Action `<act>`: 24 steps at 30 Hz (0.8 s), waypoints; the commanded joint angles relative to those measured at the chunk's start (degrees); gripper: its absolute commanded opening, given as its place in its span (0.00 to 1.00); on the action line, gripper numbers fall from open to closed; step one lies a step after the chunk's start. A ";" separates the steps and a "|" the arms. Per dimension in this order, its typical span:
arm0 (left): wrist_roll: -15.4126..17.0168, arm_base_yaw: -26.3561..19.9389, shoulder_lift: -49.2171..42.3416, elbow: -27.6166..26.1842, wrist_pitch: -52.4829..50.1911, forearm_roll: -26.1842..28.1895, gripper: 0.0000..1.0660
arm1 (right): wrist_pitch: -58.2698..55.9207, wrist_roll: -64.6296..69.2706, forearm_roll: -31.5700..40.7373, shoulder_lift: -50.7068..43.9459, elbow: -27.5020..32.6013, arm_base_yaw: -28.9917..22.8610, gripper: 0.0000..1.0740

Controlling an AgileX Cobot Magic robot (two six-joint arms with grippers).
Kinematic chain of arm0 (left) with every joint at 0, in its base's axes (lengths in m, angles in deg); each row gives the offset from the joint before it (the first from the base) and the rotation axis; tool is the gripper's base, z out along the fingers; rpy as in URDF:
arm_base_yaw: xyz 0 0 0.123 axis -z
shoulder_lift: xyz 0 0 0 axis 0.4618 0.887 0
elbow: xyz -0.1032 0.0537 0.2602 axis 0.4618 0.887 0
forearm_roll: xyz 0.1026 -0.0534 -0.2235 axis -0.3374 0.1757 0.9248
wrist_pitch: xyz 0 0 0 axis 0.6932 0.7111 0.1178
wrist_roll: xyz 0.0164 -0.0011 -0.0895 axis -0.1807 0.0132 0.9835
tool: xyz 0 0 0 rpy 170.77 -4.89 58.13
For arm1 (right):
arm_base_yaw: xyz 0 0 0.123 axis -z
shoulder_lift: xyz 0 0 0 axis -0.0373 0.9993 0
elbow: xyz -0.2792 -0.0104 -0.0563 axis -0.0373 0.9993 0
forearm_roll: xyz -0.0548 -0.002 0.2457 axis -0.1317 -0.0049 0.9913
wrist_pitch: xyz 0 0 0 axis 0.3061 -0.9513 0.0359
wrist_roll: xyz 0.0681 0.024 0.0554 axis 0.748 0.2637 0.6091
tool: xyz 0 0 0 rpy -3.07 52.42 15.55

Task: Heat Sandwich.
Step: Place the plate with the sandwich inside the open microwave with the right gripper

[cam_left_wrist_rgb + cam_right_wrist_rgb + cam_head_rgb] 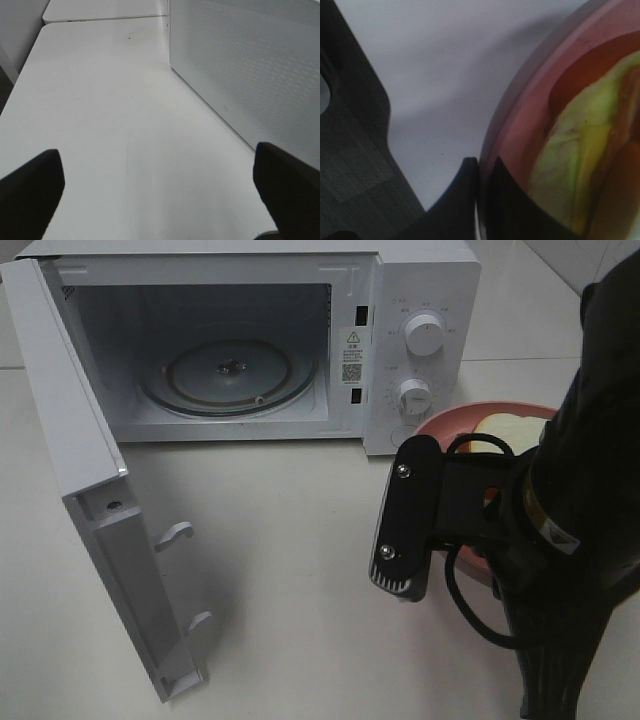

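Observation:
The sandwich [503, 428] lies on a round pink plate [437, 427] just right of the microwave's front, mostly hidden under my right arm. The right wrist view shows its yellow-green filling [580, 150] and reddish-brown layer close up. There my right gripper [481, 166] is shut on the pink plate's rim [520, 115], one finger outside and one inside. My left gripper [160, 197] stands wide open over bare table beside the microwave's perforated side wall [250, 65], holding nothing.
The white microwave [420, 300] stands at the back with its door [90, 500] swung fully open to the left. Its glass turntable [230, 375] carries nothing. White table [290, 570] stretches in front of the opening.

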 commanded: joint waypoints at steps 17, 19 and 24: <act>0.17 0.23 -1.55 0.23 -0.23 -0.06 0.91 | 7.33 -20.45 -1.09 -0.46 0.17 -0.23 0.02; 0.17 0.23 -1.55 0.23 -0.23 -0.06 0.91 | 7.45 -22.63 -0.86 -0.46 0.17 -0.23 0.02; 0.17 0.23 -1.55 0.23 -0.23 -0.06 0.91 | 7.96 -27.50 0.17 -0.46 0.17 -0.23 0.03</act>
